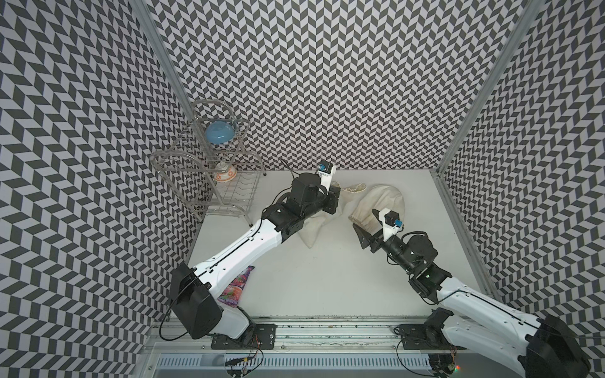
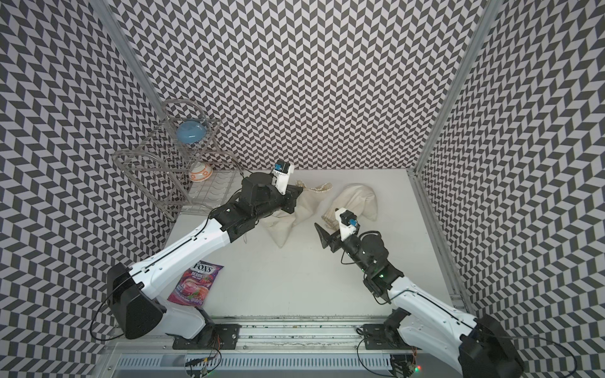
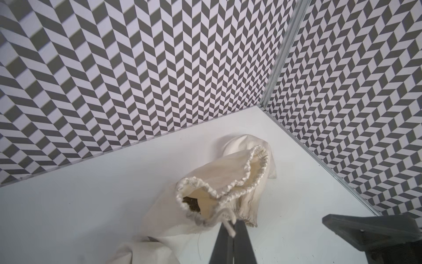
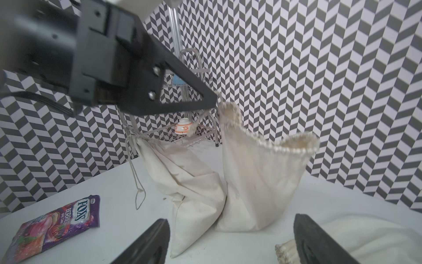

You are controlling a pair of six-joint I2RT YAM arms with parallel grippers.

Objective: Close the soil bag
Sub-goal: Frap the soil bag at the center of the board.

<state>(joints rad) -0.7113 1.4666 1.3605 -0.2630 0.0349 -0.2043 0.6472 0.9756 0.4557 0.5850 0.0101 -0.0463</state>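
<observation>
The soil bag [image 4: 262,182] is a cream cloth sack with a ruffled drawstring mouth [image 3: 219,193]. It stands at the back of the table, in both top views [image 2: 307,206]. Its mouth gapes, and dark soil [image 3: 191,203] shows inside in the left wrist view. My left gripper [image 3: 230,222] is shut on the bag's drawstring [image 3: 231,230] right at the mouth and holds that edge up [image 4: 212,101]. My right gripper [image 4: 233,242] is open and holds nothing. It is well above the table to the right of the bag [image 1: 366,224].
A second cream bag [image 4: 189,182], tied shut, leans against the soil bag. A third [image 1: 386,198] lies by my right gripper, its ruffled mouth beside one finger. A wire dish rack [image 1: 216,170] with bowls stands back left. A candy packet [image 2: 196,281] lies front left.
</observation>
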